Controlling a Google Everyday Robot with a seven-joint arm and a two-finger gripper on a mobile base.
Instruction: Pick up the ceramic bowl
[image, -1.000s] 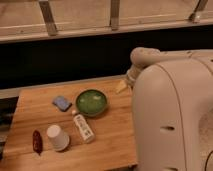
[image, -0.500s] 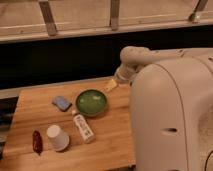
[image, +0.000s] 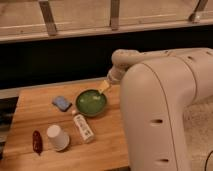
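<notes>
The gripper (image: 104, 87), a pale yellowish tip on the white robot arm (image: 155, 100), hangs at the far right rim of the round glossy green ceramic bowl (image: 91, 103). Whether it is spread or closed cannot be told. The bowl sits mid-way along the light wooden table (image: 35, 112), which stands before a dark wall (image: 55, 60). Since half a second ago, the gripper has edged left toward the bowl.

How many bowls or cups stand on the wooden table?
2: the glossy green ceramic bowl mid-table; the white paper cup front left. The gripper is at the bowl's far right rim. The robot arm may hide more.
</notes>
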